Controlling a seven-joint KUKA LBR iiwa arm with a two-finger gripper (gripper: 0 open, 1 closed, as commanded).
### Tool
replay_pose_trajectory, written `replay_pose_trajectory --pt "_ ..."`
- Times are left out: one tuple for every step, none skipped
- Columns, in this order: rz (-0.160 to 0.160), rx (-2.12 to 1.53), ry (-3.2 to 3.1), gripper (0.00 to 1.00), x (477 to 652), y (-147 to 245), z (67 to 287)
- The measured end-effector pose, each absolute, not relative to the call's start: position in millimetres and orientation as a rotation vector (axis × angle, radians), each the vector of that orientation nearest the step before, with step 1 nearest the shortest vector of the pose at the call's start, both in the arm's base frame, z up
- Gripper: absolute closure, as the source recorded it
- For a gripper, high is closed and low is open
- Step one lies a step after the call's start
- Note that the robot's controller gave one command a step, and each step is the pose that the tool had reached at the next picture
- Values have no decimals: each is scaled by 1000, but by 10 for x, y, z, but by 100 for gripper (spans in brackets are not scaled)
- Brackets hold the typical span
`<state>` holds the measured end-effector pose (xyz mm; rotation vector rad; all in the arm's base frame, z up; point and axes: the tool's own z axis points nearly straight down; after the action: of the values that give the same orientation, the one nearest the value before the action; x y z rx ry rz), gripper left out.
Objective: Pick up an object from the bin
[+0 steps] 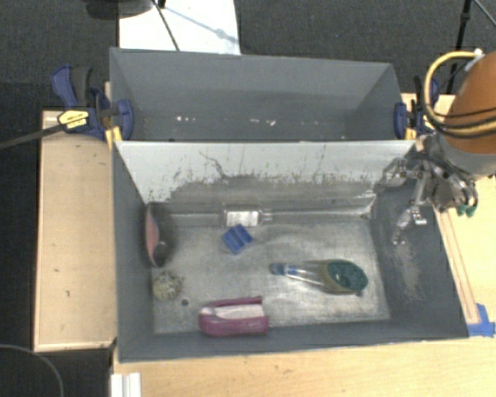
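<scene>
My gripper point(411, 215) hangs over the bin's right sloping wall, with nothing seen in it. Nearest to it, down and to the left on the bin floor, lies a dark green brush head with a clear handle point(337, 276), the handle pointing left. A small blue block point(237, 238) lies further left, near the middle of the floor. Just above the block, a small clear and silver thing point(245, 217) rests against the back wall.
A magenta and white pouch point(234, 318) lies at the front. A speckled grey ball point(166, 285) sits at the front left. A dark oval thing with a pink face point(155, 234) leans on the left wall. The arm's orange cover is at the right rim.
</scene>
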<state>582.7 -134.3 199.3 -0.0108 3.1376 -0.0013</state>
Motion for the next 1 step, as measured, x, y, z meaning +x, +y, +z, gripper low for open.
replay_pose_trajectory --pt "6 97 3150 0 5178 -934 1249"
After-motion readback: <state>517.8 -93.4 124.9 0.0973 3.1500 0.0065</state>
